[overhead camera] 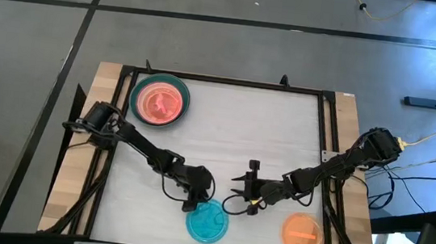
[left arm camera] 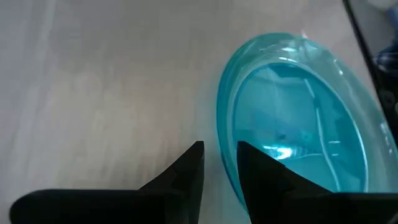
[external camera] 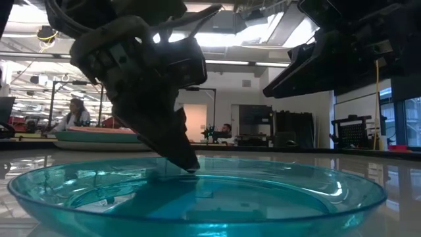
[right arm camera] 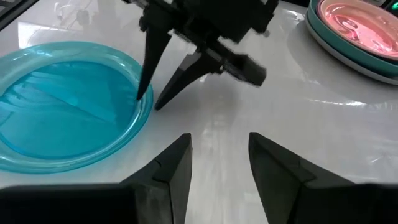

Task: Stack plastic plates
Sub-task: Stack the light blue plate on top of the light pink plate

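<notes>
A cyan plate (overhead camera: 207, 221) lies flat near the table's near edge. My left gripper (left arm camera: 221, 165) is open at its far-left rim (left arm camera: 222, 146), one finger inside the plate and one outside. My right gripper (overhead camera: 240, 193) is open, just right of the cyan plate and above the table, touching nothing. An orange plate (overhead camera: 302, 234) lies flat at the near right. At the far left corner a pink plate (overhead camera: 159, 101) sits on top of a stack whose teal green plate (overhead camera: 138, 89) shows around it; a pale grey-white plate shows beneath the teal green one. My left gripper stands astride the cyan plate's far-left rim (right arm camera: 144, 102), coming from above and slanting down from the far left. A gap shows between the outer finger (left arm camera: 186, 171) and the rim. Whether the inner finger (external camera: 184, 155) touches the plate I cannot tell. The plate lies flat.
A black frame (overhead camera: 222, 80) runs around the white table top. Bare table lies between the stack and the cyan plate and across the far right. A person sits in the room beyond the table (external camera: 75, 113).
</notes>
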Controlling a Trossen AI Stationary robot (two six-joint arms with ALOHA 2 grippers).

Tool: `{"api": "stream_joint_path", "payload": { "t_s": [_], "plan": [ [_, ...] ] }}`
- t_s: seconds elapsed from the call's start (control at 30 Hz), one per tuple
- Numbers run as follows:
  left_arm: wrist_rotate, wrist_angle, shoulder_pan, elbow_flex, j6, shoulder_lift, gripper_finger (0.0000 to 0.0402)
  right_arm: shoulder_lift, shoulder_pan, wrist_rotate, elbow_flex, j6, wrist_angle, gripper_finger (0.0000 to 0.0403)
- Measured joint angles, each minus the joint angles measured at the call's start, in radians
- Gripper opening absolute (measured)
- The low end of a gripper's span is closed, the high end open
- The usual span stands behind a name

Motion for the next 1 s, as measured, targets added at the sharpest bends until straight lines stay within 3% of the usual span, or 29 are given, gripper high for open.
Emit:
{"api": "stream_joint_path", "payload": {
  "t_s": [0.2,0.43,0.6,1.0],
  "plan": [
    [0.033,0.029,0.005,0.001,0.046,0.021,0.0081,0.0,0.0,0.007,0.0,0.0,-0.001,0.015],
    [0.017,0.029,0.005,0.001,0.119,0.024,0.0012,0.0,0.0,0.007,0.0,0.0,-0.001,0.015],
    [0.004,0.01,0.004,0.0,0.152,0.012,0.0005,0.0,0.0,0.007,0.0,0.0,-0.01,0.015],
    [-0.281,-0.329,0.004,-0.003,0.228,-0.215,0.0002,0.0,0.0,0.007,0.0,0.003,-0.027,0.015]
  ]
}}
